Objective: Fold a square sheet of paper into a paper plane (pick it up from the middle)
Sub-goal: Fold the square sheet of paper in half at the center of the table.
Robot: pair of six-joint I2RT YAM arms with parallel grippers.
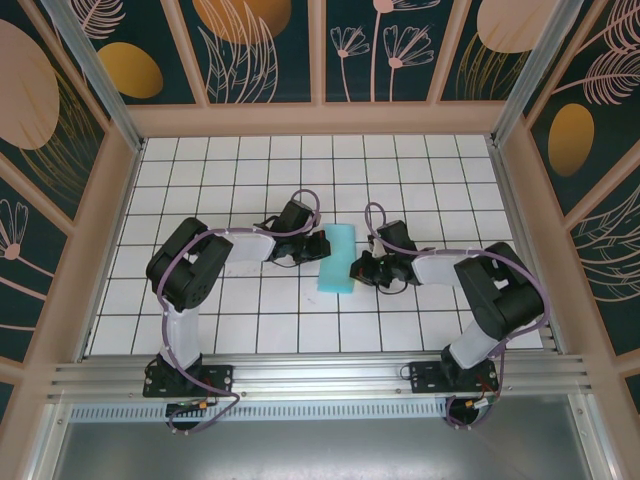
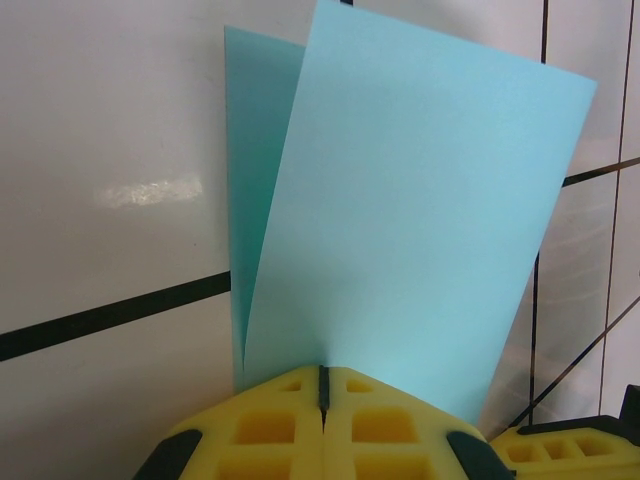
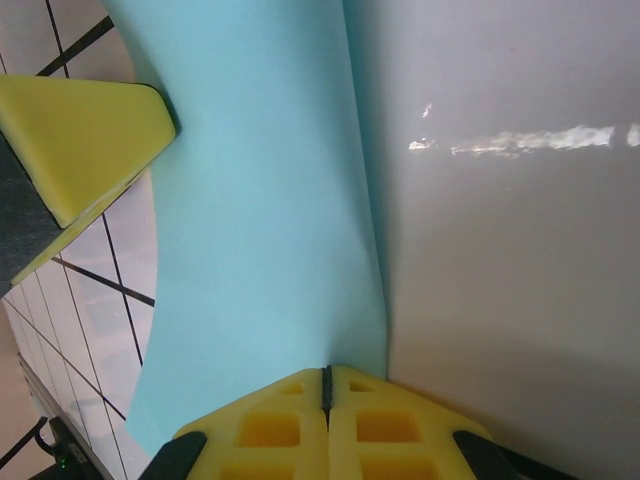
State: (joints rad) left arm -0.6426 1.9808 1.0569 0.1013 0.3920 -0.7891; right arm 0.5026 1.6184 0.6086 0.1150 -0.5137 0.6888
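Observation:
The square sheet of paper (image 1: pixel 337 258), light turquoise-blue, is bent over into two layers and sits between the two grippers at the middle of the table. In the left wrist view the sheet (image 2: pixel 420 220) rises from the tips of my left gripper (image 2: pixel 323 372), with a back layer showing at its left. My left gripper (image 1: pixel 318 246) is shut on the sheet's left side. In the right wrist view the sheet (image 3: pixel 270 220) runs up from the tips of my right gripper (image 3: pixel 326 372). My right gripper (image 1: pixel 360 268) is shut on its right side.
The white gridded table (image 1: pixel 250 170) is walled by a beige frame (image 1: pixel 320 118) at the back and sides. The other gripper's yellow finger (image 3: pixel 80 140) sits close beside the sheet. Bare tiles lie in front of and behind the arms.

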